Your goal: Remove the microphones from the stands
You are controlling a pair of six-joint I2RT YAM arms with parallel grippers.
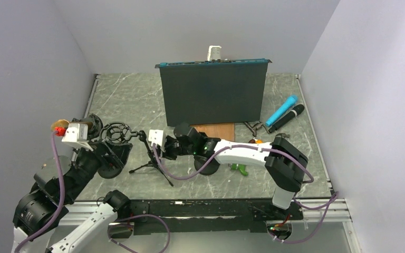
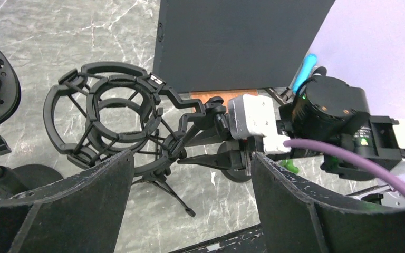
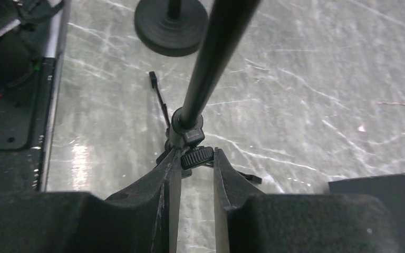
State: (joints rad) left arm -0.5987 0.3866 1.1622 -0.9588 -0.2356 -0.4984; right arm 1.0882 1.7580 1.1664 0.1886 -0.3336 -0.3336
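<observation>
Counter (image 1: 137, 100): tripod stand (image 1: 146, 148) at centre-left, right tool (image 3: 194, 158) clenched on its hub knob. Shock mount (image 2: 155, 105) ring looks empty. It sits at 12 o'clock of the left tool (image 2: 192, 158), the nearer one, released and gaping. Blue microphone (image 1: 281, 110) and black microphone (image 1: 286, 118) lie at 2 o'clock, long axes toward 1. No legible writing.

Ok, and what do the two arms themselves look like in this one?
Both arms mix black joints with white link shells: see the right arm and left arm. A purple cable loops along each, ending at a white camera block on the wrist. The jaws are matte black, wedge-shaped and scuffed.
</observation>
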